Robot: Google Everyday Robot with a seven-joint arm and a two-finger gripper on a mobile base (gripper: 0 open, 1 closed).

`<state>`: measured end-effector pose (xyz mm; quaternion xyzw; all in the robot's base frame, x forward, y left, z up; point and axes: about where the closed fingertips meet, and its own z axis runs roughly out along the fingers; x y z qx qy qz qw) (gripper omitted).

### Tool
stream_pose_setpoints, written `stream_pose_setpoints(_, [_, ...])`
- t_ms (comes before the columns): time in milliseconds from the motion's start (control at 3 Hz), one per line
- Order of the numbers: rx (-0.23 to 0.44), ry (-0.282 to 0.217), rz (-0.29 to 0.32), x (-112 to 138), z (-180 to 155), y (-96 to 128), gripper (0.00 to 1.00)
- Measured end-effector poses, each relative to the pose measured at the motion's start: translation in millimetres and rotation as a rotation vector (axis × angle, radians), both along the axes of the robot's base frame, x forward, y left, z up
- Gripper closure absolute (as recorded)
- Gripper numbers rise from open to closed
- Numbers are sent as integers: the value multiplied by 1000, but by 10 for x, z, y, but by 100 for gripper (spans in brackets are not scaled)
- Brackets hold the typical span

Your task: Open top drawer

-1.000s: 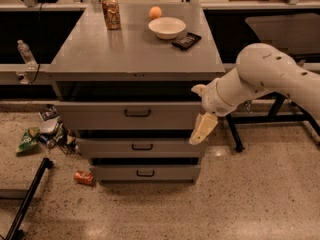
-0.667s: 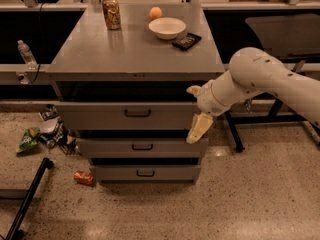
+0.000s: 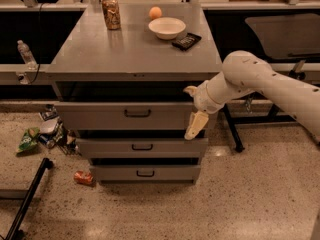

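The top drawer (image 3: 100, 116) is the widest, tallest grey front of the grey cabinet (image 3: 135, 54), with a small dark bar handle (image 3: 137, 113) at its middle. A dark gap shows above its front. My gripper (image 3: 196, 124) hangs from the white arm (image 3: 260, 81) that comes in from the right. It points down at the right end of the top drawer front, well to the right of the handle. Whether it touches the front I cannot tell. The middle drawer (image 3: 142, 147) and the bottom drawer (image 3: 145, 173) lie below.
On the cabinet top stand a can (image 3: 111, 13), an orange (image 3: 155, 12), a white bowl (image 3: 167, 27) and a dark packet (image 3: 186, 41). Litter (image 3: 30, 139) and a red can (image 3: 83, 177) lie on the floor at left. A black pole (image 3: 27, 199) crosses the lower left. A dark table (image 3: 285, 34) stands at right.
The arm and gripper have shifted a little to the left and slightly down, closer over the right end of the top drawer front. The drawers have not visibly moved.
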<state>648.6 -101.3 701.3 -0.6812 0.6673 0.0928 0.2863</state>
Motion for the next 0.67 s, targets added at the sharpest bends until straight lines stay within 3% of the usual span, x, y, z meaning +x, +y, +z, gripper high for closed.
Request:
stream_pose_setpoints(333, [-4, 22, 14, 130, -170, 21, 0])
stream_pose_setpoints(667, [-2, 31, 28, 257, -269, 58, 16])
